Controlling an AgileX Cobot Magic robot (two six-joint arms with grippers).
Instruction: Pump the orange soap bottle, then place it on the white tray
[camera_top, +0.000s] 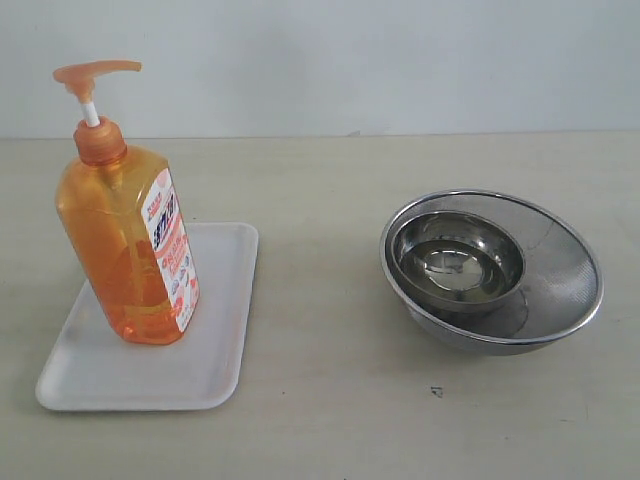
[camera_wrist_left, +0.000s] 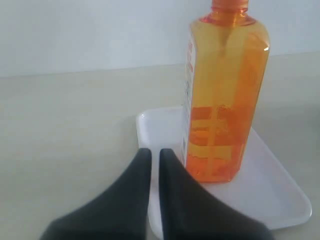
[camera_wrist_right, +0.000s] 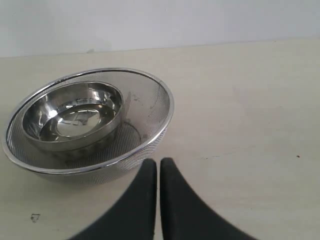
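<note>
The left claw (camera_wrist_left: 155, 152) has its two black fingers drawn together, with only a thin slit between them and nothing held. Its tips hang in the air short of the white tray (camera_wrist_left: 272, 187). Just beyond them stands the orange soap bottle (camera_wrist_left: 225, 100), upright on the tray. The bottle is close to the claw, but whether they touch cannot be told.

The right claw (camera_wrist_right: 158, 161) is closed the same way, its fingers almost meeting on nothing. It hangs over the bare table (camera_wrist_right: 240, 125) near the rim of a wire-mesh steel bowl (camera_wrist_right: 147, 112). A smaller shiny steel bowl (camera_wrist_right: 75, 115) sits inside the mesh one, off toward one side.

Neither claw shows in the exterior view. There the bottle stands on the tray at the left of the table, its base about midway between the tray's left and right edges, with bare tray in front of it and to its right. The orange pump head sits raised on its white stem, the spout pointing right. The label, white with red and orange print, faces the right front. The bottle holds orange liquid. The two nested bowls rest well apart from the tray on the right. A small dark mark (camera_top: 436, 391) lies on the table in front of them.
</note>
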